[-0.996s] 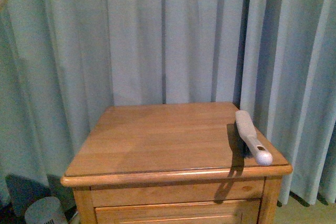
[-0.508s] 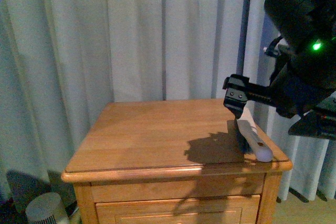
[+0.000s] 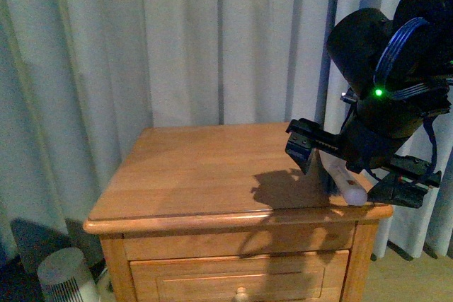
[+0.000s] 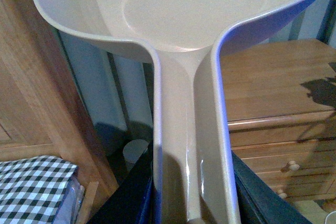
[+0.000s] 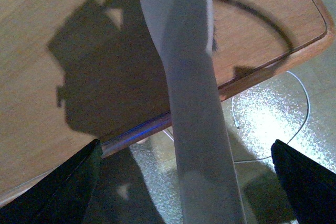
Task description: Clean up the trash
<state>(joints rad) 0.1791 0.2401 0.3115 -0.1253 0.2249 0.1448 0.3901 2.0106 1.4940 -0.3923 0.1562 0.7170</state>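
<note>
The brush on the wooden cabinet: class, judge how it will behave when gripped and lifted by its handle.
The brush handle looks like smooth moulded plastic, so it is probably stiff, light, perhaps slippery. Its end overhangs the cabinet edge in the right wrist view, so a nudge might tip it off.

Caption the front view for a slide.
Right claw, open, straddles the brush handle at the nightstand edge, curtains behind.

Pale pleated curtains (image 3: 184, 40) hang behind a wooden nightstand (image 3: 205, 175) with a knobbed drawer (image 3: 212, 281); a white ribbed cylinder (image 3: 64, 274) stands near left.
</note>
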